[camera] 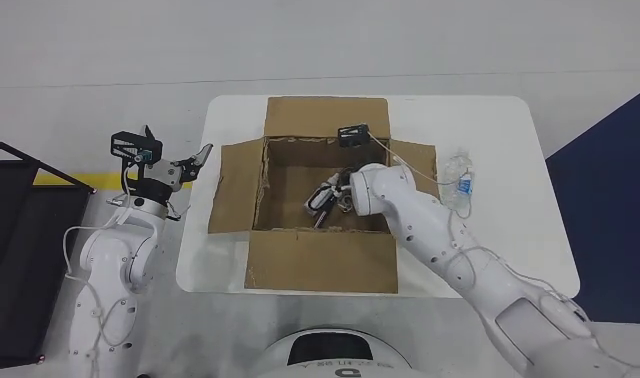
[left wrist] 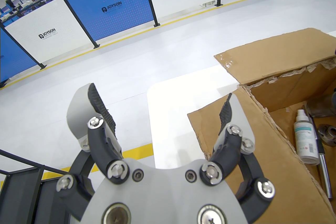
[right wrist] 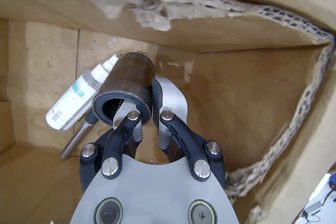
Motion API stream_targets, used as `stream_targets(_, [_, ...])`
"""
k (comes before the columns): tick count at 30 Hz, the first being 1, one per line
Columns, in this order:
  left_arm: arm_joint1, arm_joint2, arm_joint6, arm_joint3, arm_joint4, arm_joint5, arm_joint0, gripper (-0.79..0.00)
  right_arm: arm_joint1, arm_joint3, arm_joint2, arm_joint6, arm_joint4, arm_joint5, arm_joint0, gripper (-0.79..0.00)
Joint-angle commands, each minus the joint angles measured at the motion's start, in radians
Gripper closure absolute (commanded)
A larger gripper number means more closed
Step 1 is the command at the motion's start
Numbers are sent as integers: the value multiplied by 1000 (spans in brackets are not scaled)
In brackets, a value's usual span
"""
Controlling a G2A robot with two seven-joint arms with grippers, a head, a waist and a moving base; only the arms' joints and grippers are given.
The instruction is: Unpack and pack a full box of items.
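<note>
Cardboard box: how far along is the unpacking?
Done: box flaps open, a clear bottle sits on the table. In hand: right pincer grips a dark metal cylinder inside the box. Remaining: spray bottle and pen inside; left pincer open, empty.

Dark cylinder inside open cardboard box

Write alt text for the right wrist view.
The right gripper holds a dark hollow cylinder inside the cardboard box. Beside the cylinder, on the box floor, lie a white spray bottle and a metal pen.
</note>
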Motion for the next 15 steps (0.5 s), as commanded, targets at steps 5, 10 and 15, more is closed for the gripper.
stream_targets(5, [0,0,0,0,0,0,0,-785,-40,-112,137,100,-215,-99,-132,0])
stream_targets(10, [0,0,0,0,0,0,0,-785,-105,-211,265,235,-452,-235,-253,0])
stream_targets(15, [0,0,0,0,0,0,0,-785,-204,-232,315,308,-626,-308,-313,-80])
